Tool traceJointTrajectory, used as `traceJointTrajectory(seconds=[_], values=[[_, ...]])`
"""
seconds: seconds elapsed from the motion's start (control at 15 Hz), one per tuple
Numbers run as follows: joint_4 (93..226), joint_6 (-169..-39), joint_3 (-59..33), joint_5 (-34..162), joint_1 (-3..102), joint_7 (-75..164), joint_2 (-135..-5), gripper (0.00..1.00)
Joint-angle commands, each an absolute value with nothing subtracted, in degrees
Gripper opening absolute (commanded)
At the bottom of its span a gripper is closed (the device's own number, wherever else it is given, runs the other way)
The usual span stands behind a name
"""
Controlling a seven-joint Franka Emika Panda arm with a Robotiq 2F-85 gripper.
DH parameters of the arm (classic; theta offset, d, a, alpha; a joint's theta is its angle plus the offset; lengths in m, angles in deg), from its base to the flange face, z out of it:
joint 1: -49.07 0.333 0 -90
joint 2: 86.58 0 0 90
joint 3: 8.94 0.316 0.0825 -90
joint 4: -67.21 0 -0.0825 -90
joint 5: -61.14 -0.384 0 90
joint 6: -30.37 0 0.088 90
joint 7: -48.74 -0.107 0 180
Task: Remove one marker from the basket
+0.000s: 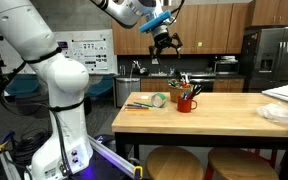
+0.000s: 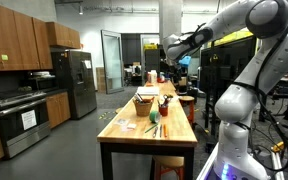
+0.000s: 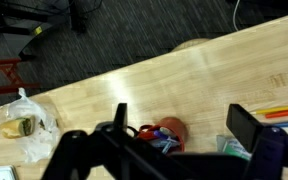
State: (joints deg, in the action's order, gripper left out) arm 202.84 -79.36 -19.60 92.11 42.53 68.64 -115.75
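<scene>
Since my gripper (image 1: 164, 43) hangs well above the table (image 1: 234, 113), fingers (image 3: 246, 128) spread wide and empty, and the red mug (image 1: 187, 103) stands below with markers (image 1: 182, 84) poking up, I should descend straight, straddle only one, close gently and lift it vertically

Under my jaws, the light wooden table (image 3: 114, 95) bears a small red mug (image 3: 170, 128) (markers (image 1: 183, 85) poking out) and a pale green round object (image 1: 160, 100).
</scene>
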Motion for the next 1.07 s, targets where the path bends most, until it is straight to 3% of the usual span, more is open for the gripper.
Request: traceJointTrajectory(seconds=[0.0, 1.0], values=[[204.3, -86.9, -21.2, 94.8, 41.1, 69.2, -115.1, 1.0], [194.0, -110.2, -22.6, 95.8, 39.4, 72.5, -102.2, 1.0]])
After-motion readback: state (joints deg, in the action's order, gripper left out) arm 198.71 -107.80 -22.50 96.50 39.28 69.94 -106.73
